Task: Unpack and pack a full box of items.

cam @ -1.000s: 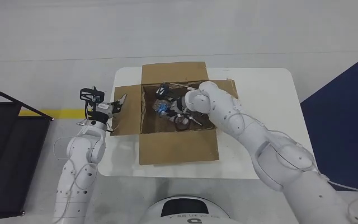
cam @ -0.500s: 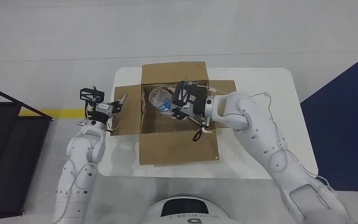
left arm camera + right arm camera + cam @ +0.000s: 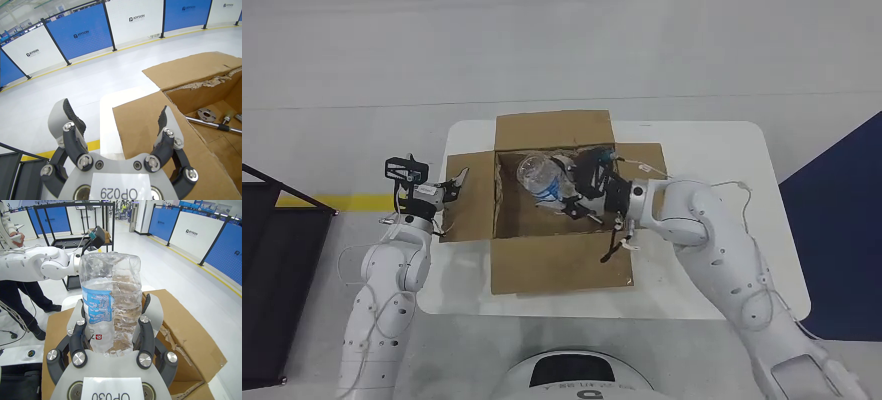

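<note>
Cardboard box [image 3: 557, 265] sits open on the white table [image 3: 712, 150], all four flaps folded outward. From my station I read the right gripper [image 3: 567, 185] as hanging over the opening, toward the far wall, with a clear plastic bottle [image 3: 540, 172] in it. In the right wrist view the right gripper [image 3: 115, 306] has its fingers [image 3: 149, 302] pressed against both sides of the bottle [image 3: 109, 298], so it is clamped on it. The bottle is crumpled, carries a blue and white label, and points away from the palm; the end nearest the palm is hidden from me. Below and beside it I see a box flap [image 3: 179, 323] with a torn, ragged edge.

My left gripper [image 3: 450, 188] is out beside the box, just off the edge of the flap on its own side. In the left wrist view the left gripper [image 3: 115, 113] has its fingers [image 3: 65, 106] spread wide apart with nothing between them, and the flap [image 3: 151, 123] lies just beyond the fingertips.

Past that flap I can look down into the box: on the bottom lie a round metal flange [image 3: 206, 114] with bolt holes, a long metal rod [image 3: 208, 124] with a black section, and a small bolt-like piece [image 3: 226, 117] close by. The flange touches or nearly touches the rod; I cannot tell which.
</note>
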